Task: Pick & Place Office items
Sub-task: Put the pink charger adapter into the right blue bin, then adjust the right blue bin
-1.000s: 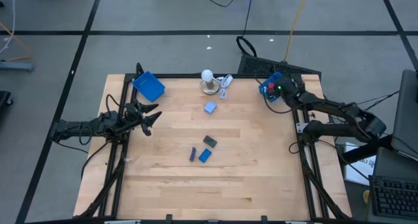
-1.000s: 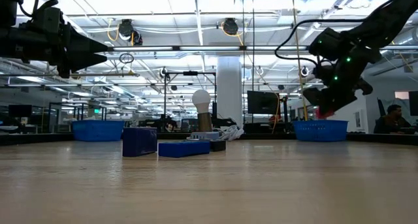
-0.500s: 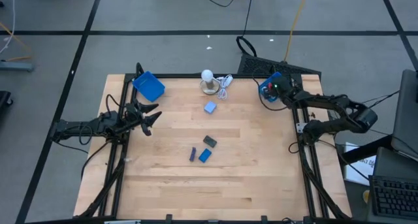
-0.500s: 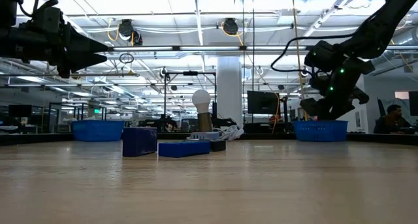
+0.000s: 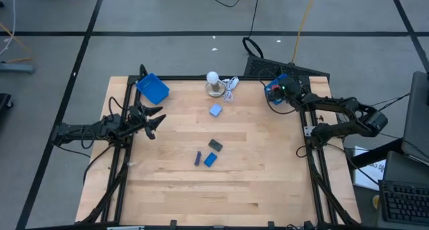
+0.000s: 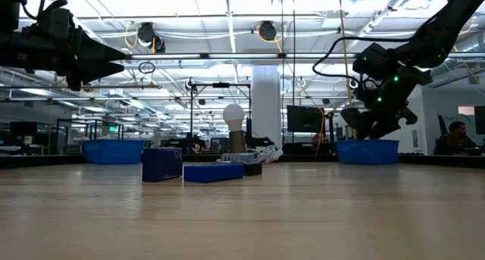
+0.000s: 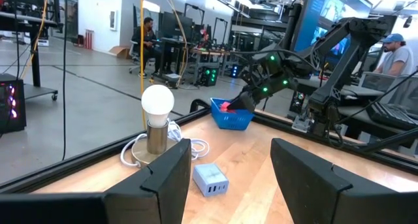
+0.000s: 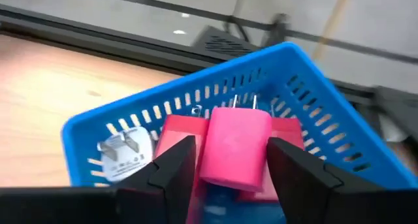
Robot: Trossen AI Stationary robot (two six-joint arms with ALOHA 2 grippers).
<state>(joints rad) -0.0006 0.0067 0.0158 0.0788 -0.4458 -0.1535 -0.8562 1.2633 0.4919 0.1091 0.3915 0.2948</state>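
On the table (image 5: 255, 183), nearest the front, a blue block (image 5: 210, 159) and a purple block (image 5: 198, 159) lie side by side, a dark grey block (image 5: 215, 145) just behind them. A light blue block (image 5: 215, 110) sits farther back, near the bulb (image 5: 213, 78). The left hand (image 5: 155, 120), fingers apart and empty, hovers at the left edge. The right hand (image 8: 225, 162) hangs over the far right tray (image 8: 313, 106), fingers apart around a pink plug (image 8: 234, 147); whether they touch it I cannot tell.

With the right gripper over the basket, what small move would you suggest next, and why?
Probably open a little wider, then lift clear. The right gripper sits over the blue basket, and its fingers flank the pink plug lying among the red pieces.
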